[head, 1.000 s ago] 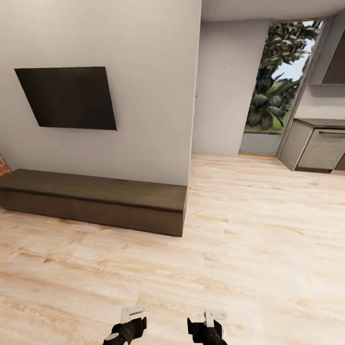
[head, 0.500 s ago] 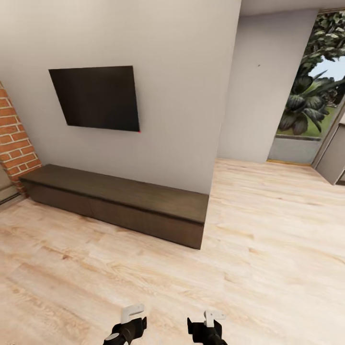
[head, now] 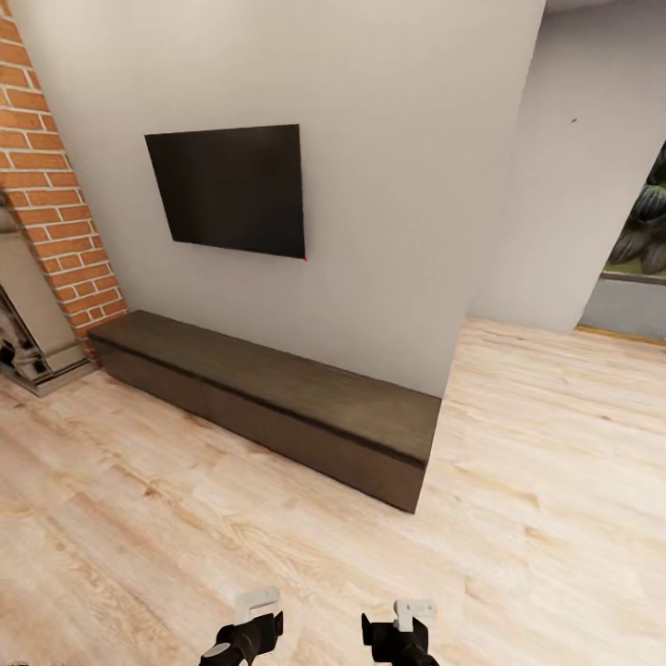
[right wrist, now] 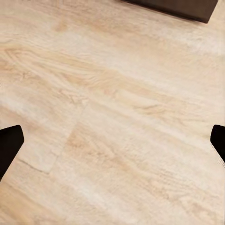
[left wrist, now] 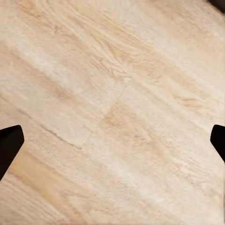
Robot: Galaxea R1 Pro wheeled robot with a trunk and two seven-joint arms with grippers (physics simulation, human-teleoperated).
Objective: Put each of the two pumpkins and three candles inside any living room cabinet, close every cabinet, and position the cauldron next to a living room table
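Observation:
The cabinet (head: 277,388) is a long, low dark-brown unit against the white wall under a TV, and all its fronts look shut. One of its corners (right wrist: 187,7) shows in the right wrist view. My left gripper (head: 248,629) and right gripper (head: 402,634) hang low over the wooden floor, well short of the cabinet. In both wrist views the dark fingertips (left wrist: 9,145) (right wrist: 9,145) sit far apart with only floor between them, so both are open and empty. The pumpkins, candles, cauldron and table are out of view.
A black TV (head: 231,190) hangs on the wall above the cabinet. A red brick column (head: 55,203) and a fireplace (head: 28,333) stand at the left. An opening with plants (head: 638,231) is at the far right. Light wooden floor (head: 518,518) stretches ahead.
The camera has turned left, so the cabinet and TV sit further right in the picture. The brick column and fireplace have come into view and the kitchen units have gone. Both grippers hold the same pose.

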